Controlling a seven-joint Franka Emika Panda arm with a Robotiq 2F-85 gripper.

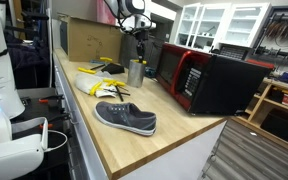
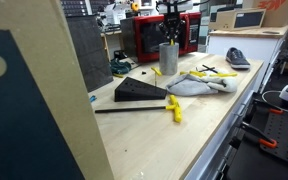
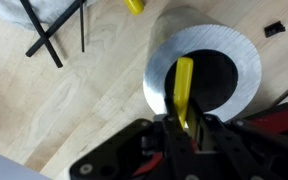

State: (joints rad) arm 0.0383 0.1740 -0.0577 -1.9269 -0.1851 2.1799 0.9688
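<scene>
White, smooth-shelled robot arm (image 1: 127,10) with black joint bands and a dark cable alongside; its black gripper (image 3: 184,128) has blocky, glossy black plastic fingers.

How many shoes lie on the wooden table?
1. The grey shoe lies near the edge of the table, apart from the metal cup; another may be hidden behind the white cloth.
</scene>
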